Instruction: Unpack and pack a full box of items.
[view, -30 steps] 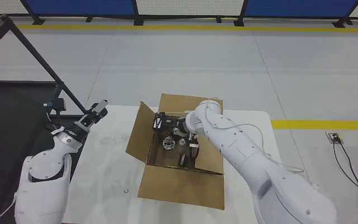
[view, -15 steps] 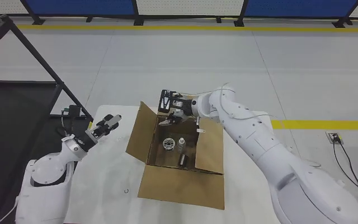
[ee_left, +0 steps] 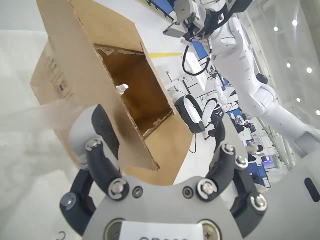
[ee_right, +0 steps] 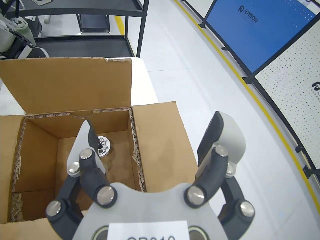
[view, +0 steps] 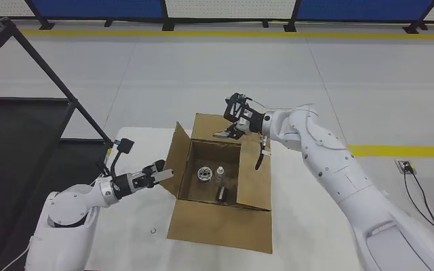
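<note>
An open cardboard box (view: pixel 217 230) stands in the middle of the white table. Inside it lie a round metal part (view: pixel 203 174), a small white bottle (view: pixel 220 173) and a dark item (view: pixel 221 194). My left gripper (view: pixel 163 174) is open at the box's left flap, and the flap's edge (ee_left: pixel 140 136) lies between its fingers. My right gripper (view: pixel 222 135) hangs open and empty above the box's far edge. In the right wrist view the right gripper (ee_right: pixel 152 133) is above a flap of the box (ee_right: pixel 65 86), with the metal part (ee_right: pixel 103 146) below. The bottle (ee_left: pixel 123 87) peeks over the wall.
A small hook-shaped piece (view: pixel 153 232) lies on the table (view: pixel 129 223) left of the box. A black rack (view: pixel 27 156) stands off the table's left side. Bare tabletop lies to the right of the box (view: pixel 298 203).
My right gripper has risen out of the box and moved to its far edge, empty. My left gripper has swung down and right to the box's left flap.
</note>
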Robot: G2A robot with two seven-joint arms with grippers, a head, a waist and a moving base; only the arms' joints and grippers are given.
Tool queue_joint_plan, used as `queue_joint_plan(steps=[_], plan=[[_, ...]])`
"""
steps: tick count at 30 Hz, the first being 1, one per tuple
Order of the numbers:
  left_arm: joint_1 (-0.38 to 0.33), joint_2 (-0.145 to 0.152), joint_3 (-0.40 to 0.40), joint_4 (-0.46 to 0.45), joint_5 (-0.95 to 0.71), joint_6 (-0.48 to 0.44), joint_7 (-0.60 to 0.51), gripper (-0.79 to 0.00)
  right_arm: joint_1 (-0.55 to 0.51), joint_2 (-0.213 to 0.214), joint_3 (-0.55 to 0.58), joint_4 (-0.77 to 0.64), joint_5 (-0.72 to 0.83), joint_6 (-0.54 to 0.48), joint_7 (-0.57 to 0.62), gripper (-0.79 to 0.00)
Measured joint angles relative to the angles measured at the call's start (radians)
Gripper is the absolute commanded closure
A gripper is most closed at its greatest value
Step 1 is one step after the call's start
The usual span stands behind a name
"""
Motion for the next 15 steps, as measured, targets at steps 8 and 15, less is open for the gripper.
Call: queue_joint_plan(steps=[8,15], plan=[[-0.047,-0.009,0.129,0.017,0.033,0.02,0.048,-0.785,-0.035,0.02,0.029,0.01,0.005,-0.038,0.024,-0.785],[-0.103,-0.022,0.24,0.08,0.069,0.046,0.116,-0.785,-0.095,0.084,0.116,0.017,0.028,-0.216,0.029,-0.785]])
